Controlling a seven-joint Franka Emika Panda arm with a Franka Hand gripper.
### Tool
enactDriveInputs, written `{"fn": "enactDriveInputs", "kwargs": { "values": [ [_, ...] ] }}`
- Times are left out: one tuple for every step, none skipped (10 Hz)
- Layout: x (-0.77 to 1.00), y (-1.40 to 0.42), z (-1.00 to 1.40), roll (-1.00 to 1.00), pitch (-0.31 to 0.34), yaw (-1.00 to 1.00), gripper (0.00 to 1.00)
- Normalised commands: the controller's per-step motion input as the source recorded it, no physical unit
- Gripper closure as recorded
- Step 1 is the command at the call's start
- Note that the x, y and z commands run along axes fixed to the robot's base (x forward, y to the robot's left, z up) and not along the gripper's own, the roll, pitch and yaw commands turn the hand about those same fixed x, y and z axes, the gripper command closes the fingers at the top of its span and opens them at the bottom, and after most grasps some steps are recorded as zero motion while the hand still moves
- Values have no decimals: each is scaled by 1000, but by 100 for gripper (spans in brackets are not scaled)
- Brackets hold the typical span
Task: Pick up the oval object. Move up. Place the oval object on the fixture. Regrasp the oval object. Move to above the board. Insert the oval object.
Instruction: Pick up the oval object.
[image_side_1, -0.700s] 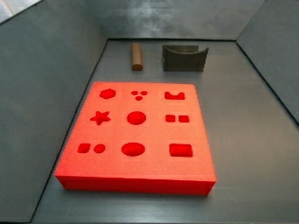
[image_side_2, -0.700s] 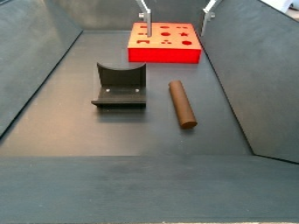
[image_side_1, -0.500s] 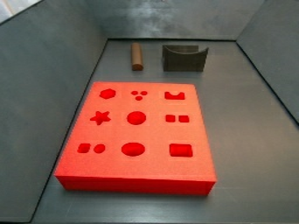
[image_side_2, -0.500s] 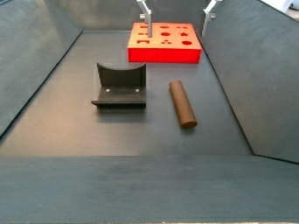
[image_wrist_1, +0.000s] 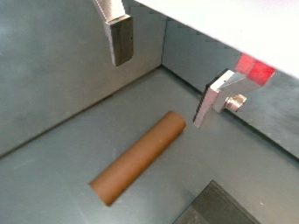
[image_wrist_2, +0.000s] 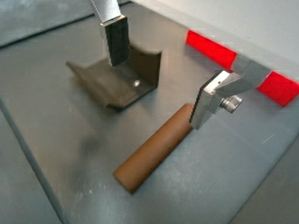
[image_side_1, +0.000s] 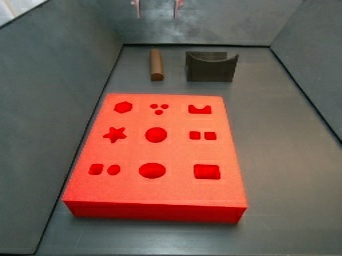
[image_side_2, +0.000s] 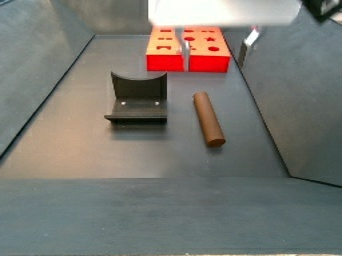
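Since the earlier frames, the tool (image_side_1: 156, 7) has been brought further into sight above the far edge of the table (image_side_1: 287, 110), its two fingers now seen at the top of a side view, while nothing on the table has been shifted. The tool is seen open and empty, its flat silver fingers (image_wrist_2: 114, 39) spread wide in both wrist views, with nothing held between the pads.

The oval object (image_side_2: 209, 118) is seen lying flat on the table, just beside the fixture (image_side_2: 136, 99) but apart from it, and near the far edge when viewed past the board (image_side_1: 158, 152). The picking-up step appears not yet begun.

For a clean grasp, the tool would best be lowered so that the peg's narrow width is straddled near its middle, fingers kept clear of the fixture, and closed only once the pads are level with the peg.
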Motion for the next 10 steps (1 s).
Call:
{"fn": "enactDriveInputs", "kwargs": {
  "values": [
    [217,-37,-1000,-47,0,86,0],
    [97,-37,-1000,-13,0,0,0],
    [0,-200,-1000,0,0,0,0],
    [0,-189,-1000,0,0,0,0],
    [-123,-100,-1000,0,-1,0,0],
    [-240,-86,-1000,0,0,0,0],
    [-111,0,-1000,0,0,17,0],
    [-29,166,-974,-77,0,57,0],
    [0,17,-289,-106,0,31,0],
    [-109,0,-654,-66,0,0,0]
  ]
}}
